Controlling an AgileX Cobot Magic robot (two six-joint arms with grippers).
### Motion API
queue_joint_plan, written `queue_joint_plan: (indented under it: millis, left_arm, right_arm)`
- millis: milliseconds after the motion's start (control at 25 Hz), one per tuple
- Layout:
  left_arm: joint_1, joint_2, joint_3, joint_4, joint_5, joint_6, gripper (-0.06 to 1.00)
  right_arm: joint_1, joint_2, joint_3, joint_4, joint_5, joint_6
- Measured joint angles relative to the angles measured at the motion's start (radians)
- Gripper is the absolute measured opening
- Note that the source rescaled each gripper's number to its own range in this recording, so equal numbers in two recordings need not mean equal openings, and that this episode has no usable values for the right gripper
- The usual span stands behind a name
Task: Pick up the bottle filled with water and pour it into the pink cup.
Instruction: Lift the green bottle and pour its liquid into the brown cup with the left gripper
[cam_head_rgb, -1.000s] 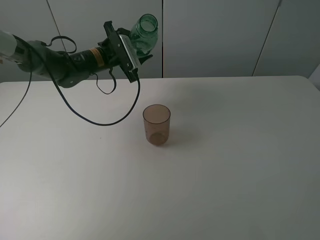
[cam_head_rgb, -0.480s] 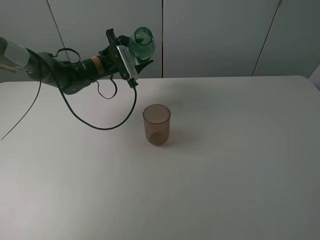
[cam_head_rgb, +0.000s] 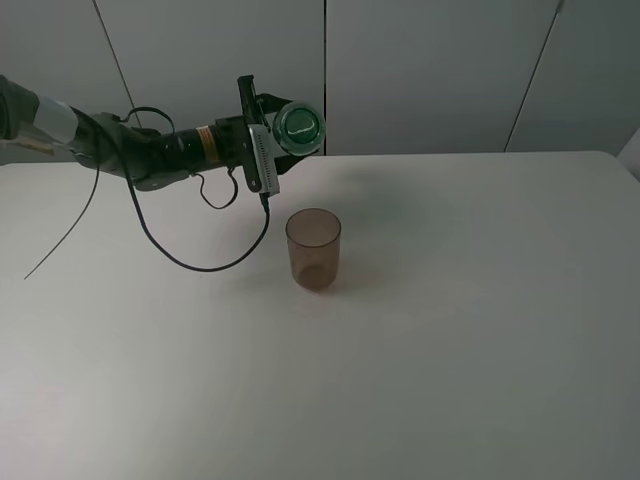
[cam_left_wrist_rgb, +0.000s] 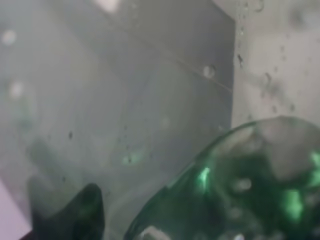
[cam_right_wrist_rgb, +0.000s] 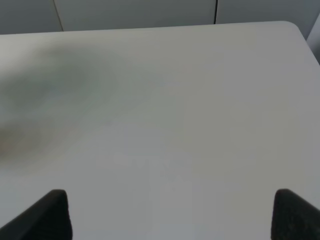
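The left arm (cam_head_rgb: 150, 150) is reaching in over the back of the bench (cam_head_rgb: 480, 330), and the left fingers (cam_left_wrist_rgb: 75, 212) are gripping the bottle (cam_head_rgb: 299, 130), closed tight on its body. The bottle is hanging in the air, tipped onto its side, with its open mouth facing the high camera. It is sitting above and a little behind the cup (cam_head_rgb: 313, 250), clear of the rim and not touching it. The cup is standing upright on the bench near the middle. A black cable (cam_head_rgb: 205, 265) is drooping from the arm down to the bench beside the cup. In the left wrist view the green bottle (cam_left_wrist_rgb: 250, 195) is filling one corner, blurred behind droplets. The right fingers (cam_right_wrist_rgb: 50, 215) are hanging wide apart over bare bench, holding nothing.
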Motion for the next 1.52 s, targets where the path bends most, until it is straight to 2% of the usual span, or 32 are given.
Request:
queue_joint_plan:
  millis: [520, 880, 1520]
  left_arm:
    - [0.000, 0.002, -0.017, 0.130, 0.008, 0.098, 0.00]
    - [0.000, 0.002, -0.017, 0.136, 0.050, 0.222, 0.00]
    - [-0.004, 0.002, -0.077, 0.141, 0.065, 0.311, 0.00]
  right_arm:
    - [0.000, 0.000, 0.000, 0.000, 0.000, 0.000]
    - [0.000, 0.000, 0.000, 0.000, 0.000, 0.000]
    - [0.000, 0.000, 0.000, 0.000, 0.000, 0.000]
